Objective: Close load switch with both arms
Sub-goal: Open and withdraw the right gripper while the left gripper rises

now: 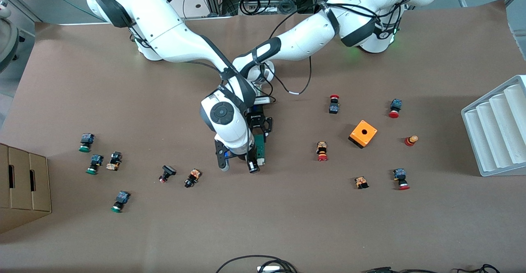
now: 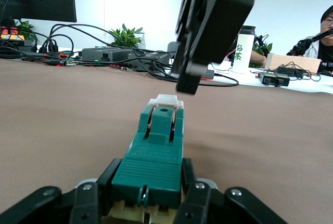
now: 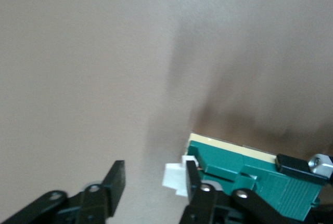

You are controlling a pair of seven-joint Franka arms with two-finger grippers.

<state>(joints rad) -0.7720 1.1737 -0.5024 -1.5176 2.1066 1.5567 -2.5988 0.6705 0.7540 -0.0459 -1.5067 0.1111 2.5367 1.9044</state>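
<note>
The load switch [image 1: 260, 149], a narrow dark-green block with a white lever at one end, is at the middle of the table. My left gripper [image 1: 260, 132] is shut on its body; in the left wrist view the black fingers [image 2: 188, 171] clamp the green block [image 2: 156, 156], and the white lever [image 2: 165, 100] points away from them. My right gripper [image 1: 238, 164] is open at the lever end. In the right wrist view [image 3: 153, 182] one finger [image 3: 193, 180] stands beside the white lever [image 3: 174, 176], and nothing is between the jaws. The right gripper also shows above the lever in the left wrist view [image 2: 210, 26].
An orange square box [image 1: 363, 133] and several red-capped push buttons [image 1: 321, 151] lie toward the left arm's end. Several green-capped and black buttons [image 1: 94, 164] lie toward the right arm's end. A white ribbed tray [image 1: 497, 129] and a cardboard box [image 1: 22, 186] stand at the table's ends.
</note>
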